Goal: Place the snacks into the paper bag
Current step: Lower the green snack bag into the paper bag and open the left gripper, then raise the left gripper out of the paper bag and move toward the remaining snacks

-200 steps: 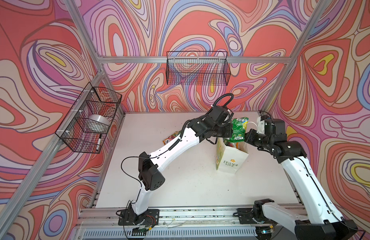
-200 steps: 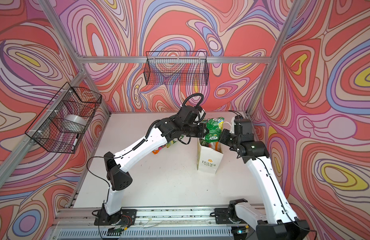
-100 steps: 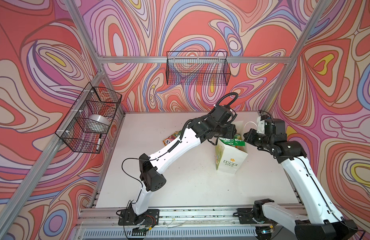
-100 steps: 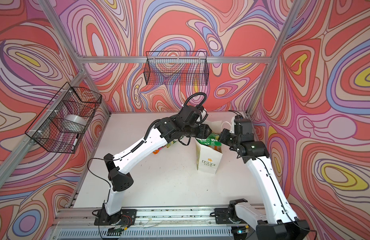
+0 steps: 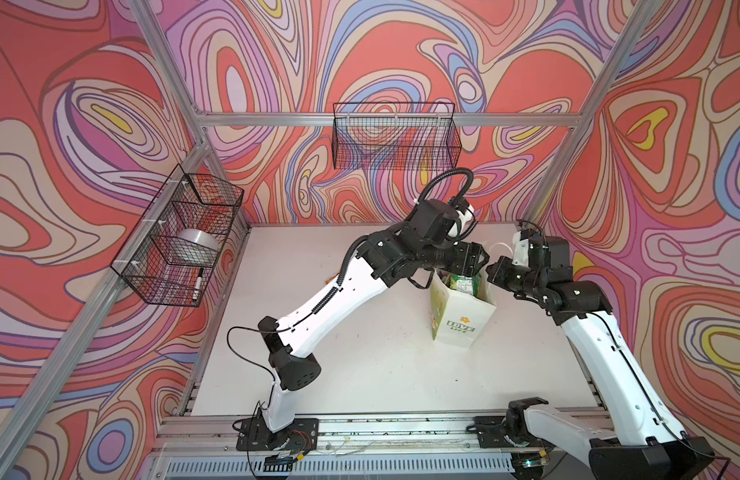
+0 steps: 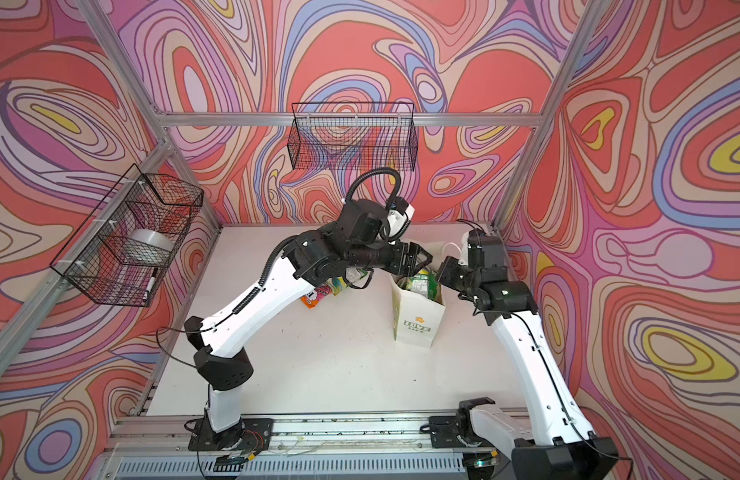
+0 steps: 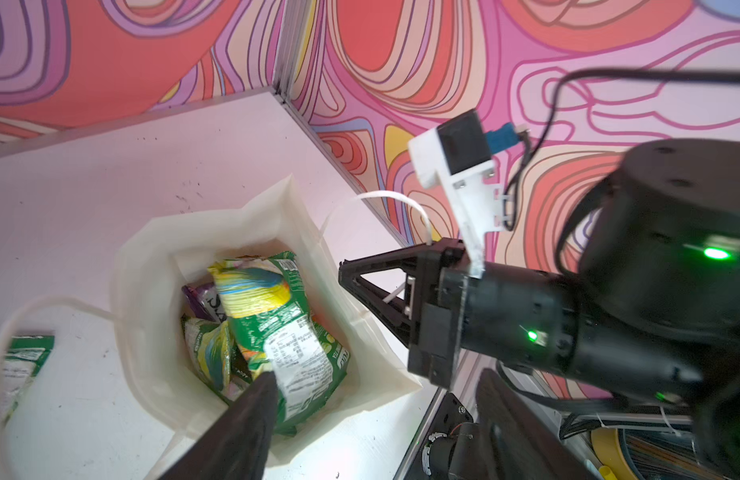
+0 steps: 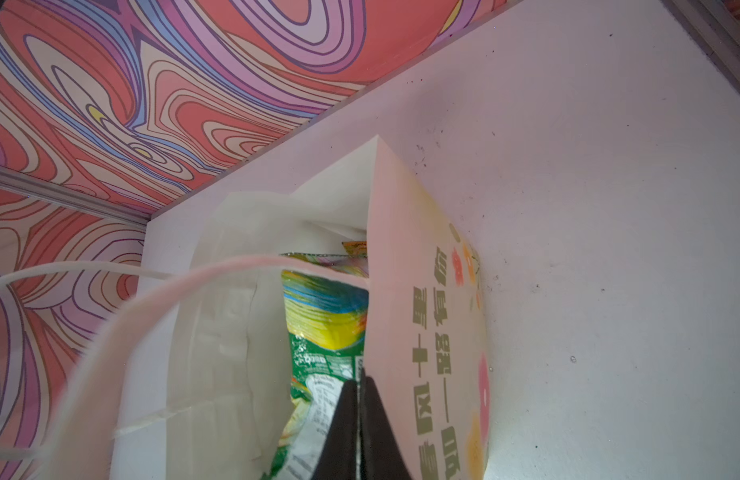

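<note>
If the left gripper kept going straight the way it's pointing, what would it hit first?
Most likely the right gripper; the left gripper points across the paper bag's open mouth towards it, though depth is unclear.

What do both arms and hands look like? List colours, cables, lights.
The left arm and right arm have white shells, black joints and bases. A ribbed black cable runs along the left one, looping above its wrist. The left hand and right hand are black, with triangular open-frame fingers; green lights glow on the right wrist.
</note>
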{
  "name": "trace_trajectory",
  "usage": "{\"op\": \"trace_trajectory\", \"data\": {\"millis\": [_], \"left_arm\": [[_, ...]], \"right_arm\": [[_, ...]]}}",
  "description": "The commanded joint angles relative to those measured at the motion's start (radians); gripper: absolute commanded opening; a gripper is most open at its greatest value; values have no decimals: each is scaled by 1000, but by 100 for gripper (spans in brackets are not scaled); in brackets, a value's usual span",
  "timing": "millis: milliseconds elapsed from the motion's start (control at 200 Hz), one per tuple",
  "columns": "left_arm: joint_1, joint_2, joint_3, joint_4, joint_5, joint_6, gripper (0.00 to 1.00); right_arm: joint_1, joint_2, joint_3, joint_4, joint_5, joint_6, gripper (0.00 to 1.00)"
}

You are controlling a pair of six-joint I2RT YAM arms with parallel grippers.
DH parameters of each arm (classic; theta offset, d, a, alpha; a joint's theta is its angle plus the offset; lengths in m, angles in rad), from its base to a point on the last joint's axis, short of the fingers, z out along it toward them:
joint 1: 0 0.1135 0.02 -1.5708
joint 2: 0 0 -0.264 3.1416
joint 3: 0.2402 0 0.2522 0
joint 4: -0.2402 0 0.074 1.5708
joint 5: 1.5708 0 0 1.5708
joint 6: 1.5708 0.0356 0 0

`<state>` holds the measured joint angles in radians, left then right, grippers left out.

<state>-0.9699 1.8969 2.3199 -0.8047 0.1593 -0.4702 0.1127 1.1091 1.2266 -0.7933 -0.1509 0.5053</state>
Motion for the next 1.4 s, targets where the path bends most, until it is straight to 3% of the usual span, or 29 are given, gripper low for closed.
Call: {"op": "trace_trajectory", "data": {"millis": [0,240,511,641,701,771,831,1122,1392], "left_arm": [[-3,-130,-78,15,-79,66,84],[-3,-274,-312,13,-318,113,95],[-3,-24,-92,-136,-331,105,91],[-2,83,17,-191,-392,98,76],[1,107,41,-196,-402,96,53],[6,121,65,-200,-389,92,18],[6,119,74,-186,-382,99,0],[9,107,233,-226,-442,180,0],[23,35,43,-198,-466,150,0]], "right_arm": [[4,17,9,32,-11,7,0],[5,44,24,36,-9,7,0],[5,48,26,25,-6,3,0],[5,32,28,14,5,0,0],[6,31,28,12,8,-1,0],[5,32,31,15,3,-1,0],[5,37,27,27,-8,-1,0],[7,61,101,87,-95,30,0],[12,92,75,179,-173,88,0]]}}
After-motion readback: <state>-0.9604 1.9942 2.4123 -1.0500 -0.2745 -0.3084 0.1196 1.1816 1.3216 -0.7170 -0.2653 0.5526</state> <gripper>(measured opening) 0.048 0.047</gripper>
